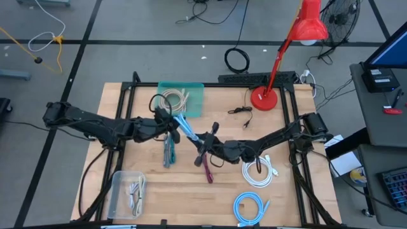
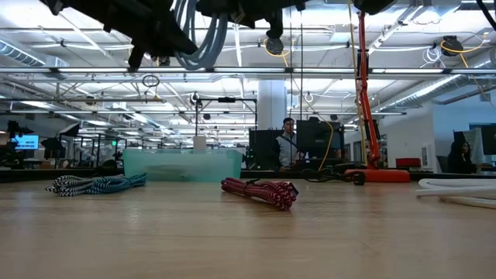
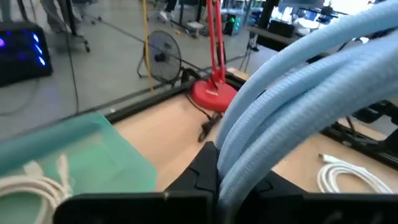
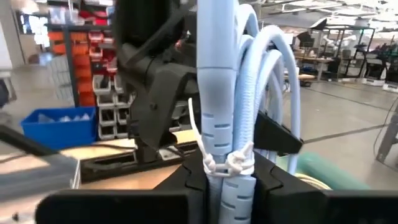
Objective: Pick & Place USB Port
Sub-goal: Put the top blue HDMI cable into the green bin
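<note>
A: Cable first: we see the light blue cable bundle [image 1: 185, 129] held up off the table [image 1: 280, 203], stretched between the two pincers near the middle of the bench.

B: Agreed. Our left gripper [image 1: 173, 122] is clamped on one end of it; in the left wrist view the blue coils [image 3: 292, 106] run straight out from between its fingers [image 3: 202, 171].

A: And the right gripper [image 1: 202, 141] sits narrow around the other end. In its wrist view the bundle [image 4: 224, 118], tied with a white twist, stands between the two fingers [image 4: 180, 183] and touches both.

B: Whether the right one is truly squeezing or only just resting on the cable, we cannot quite tell.

A: Around them: the teal bin [image 1: 182, 98] with a white cable in it lies just beyond the left gripper. A grey-blue braided cable [image 1: 168, 152] lies on the wood just beneath that pincer.

B: The red braided cable [image 1: 206, 170] lies just below the right gripper, and a white coil [image 1: 259, 172] sits to its outer side, near the arm. Another blue coil [image 1: 248, 208] lies farther toward the near edge.

A: The clear tray [image 1: 127, 194] is well apart from both pincers, at the left corner. The red lamp [image 1: 267, 95] stands beyond the right arm.
</note>
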`<state>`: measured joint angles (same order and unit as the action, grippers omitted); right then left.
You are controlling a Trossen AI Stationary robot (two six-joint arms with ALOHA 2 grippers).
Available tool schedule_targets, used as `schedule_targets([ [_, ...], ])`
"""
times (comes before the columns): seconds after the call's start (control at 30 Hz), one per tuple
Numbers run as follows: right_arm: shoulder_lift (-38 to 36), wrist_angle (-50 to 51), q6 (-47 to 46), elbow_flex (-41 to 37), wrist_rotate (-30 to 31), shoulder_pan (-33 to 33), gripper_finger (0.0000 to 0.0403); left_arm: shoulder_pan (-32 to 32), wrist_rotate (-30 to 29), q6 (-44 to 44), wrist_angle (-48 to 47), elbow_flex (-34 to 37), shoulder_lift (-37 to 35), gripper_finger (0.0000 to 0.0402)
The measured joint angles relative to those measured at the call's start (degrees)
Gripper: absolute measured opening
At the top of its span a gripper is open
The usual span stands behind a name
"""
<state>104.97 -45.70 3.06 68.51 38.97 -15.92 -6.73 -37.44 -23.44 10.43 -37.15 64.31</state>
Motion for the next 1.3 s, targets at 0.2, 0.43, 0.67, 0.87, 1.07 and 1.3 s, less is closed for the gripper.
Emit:
schedule_targets([
  [0.2,-0.6,3.9,1.9,0.0,3.0,-0.4,0.0086,2.4,7.5,-7.3,-3.8,0.1,-1.5,0.0012],
  [0.43,-0.6,4.8,5.9,0.1,14.3,-0.4,0.0183,5.6,12.8,-14.7,-10.3,0.2,-2.6,0.0012],
  [0.67,-0.6,5.4,13.0,0.1,25.4,0.1,0.0265,15.3,27.5,-23.0,-20.0,-1.2,-7.5,0.0012],
  [0.87,-0.6,5.8,15.1,0.1,25.9,0.1,0.0296,29.8,44.1,-25.0,-40.8,-11.1,-6.9,0.0012],
  [1.07,-0.9,6.0,18.1,0.1,27.5,-0.3,0.0297,42.8,57.1,-21.8,-53.3,-24.0,3.6,0.0011],
  [1.3,-3.9,7.7,20.8,0.1,29.5,-2.4,0.0294,47.4,58.0,-12.6,-73.1,-42.0,28.7,0.0011],
])
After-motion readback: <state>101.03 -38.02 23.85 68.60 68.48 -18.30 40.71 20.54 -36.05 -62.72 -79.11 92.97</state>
